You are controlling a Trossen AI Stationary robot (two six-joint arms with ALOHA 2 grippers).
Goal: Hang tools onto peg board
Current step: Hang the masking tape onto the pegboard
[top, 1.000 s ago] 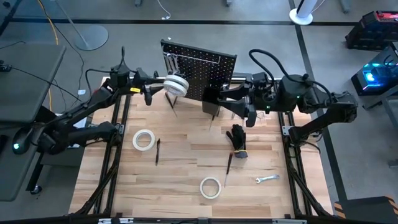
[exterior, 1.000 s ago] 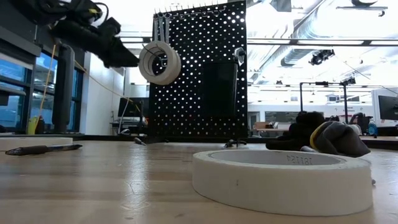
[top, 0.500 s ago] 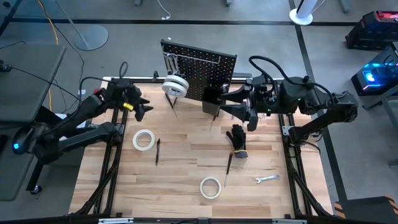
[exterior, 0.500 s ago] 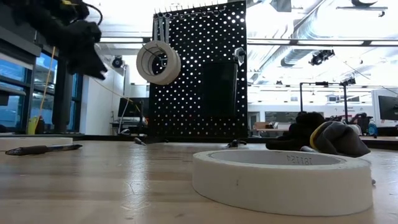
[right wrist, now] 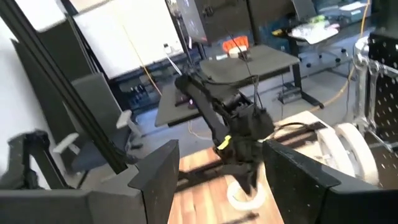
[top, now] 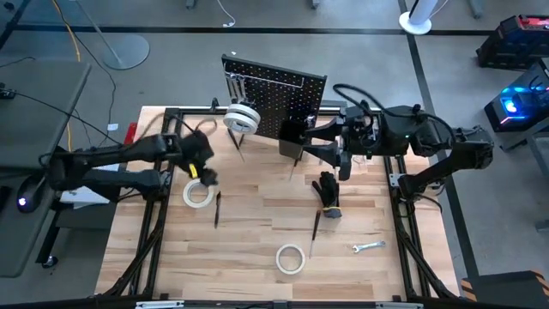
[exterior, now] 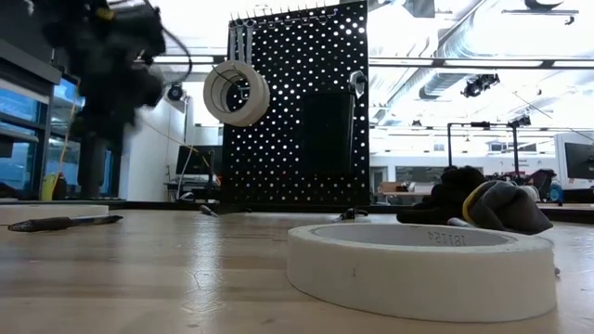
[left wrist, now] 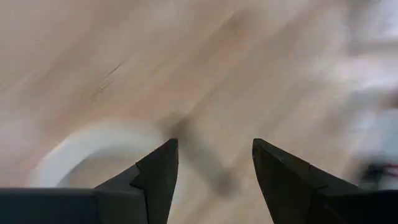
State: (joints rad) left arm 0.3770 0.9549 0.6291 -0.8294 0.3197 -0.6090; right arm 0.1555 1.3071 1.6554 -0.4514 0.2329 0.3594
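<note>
High view gives you the layout: the peg board (top: 274,103) stands at twelve o'clock on the tabletop (top: 257,232), with two white tape rolls (top: 242,117) already hung at its left edge, presumably on a hook, though the hook itself is too small to make out. Your left pincer (top: 204,172) sits at about ten o'clock, near a third tape roll (top: 198,193) lying flat. In the left wrist view its fingers (left wrist: 158,177) stand wide apart and empty, above the table and a dark pen-like tool, with that roll off to the left.

Your right pincer (top: 336,159) waits at about one o'clock beside the board's small black bin (top: 292,137), fingers spread and holding nothing, likely parked clear of the hanging lane.

Still on the tabletop: a fourth tape roll (top: 290,258) at six o'clock, the black glove bundle (top: 327,190), two screwdrivers (top: 217,208), and a wrench (top: 368,247) at four o'clock. The low view shows the left arm only as a dark smear, and the far tools are cut off behind the near roll.
</note>
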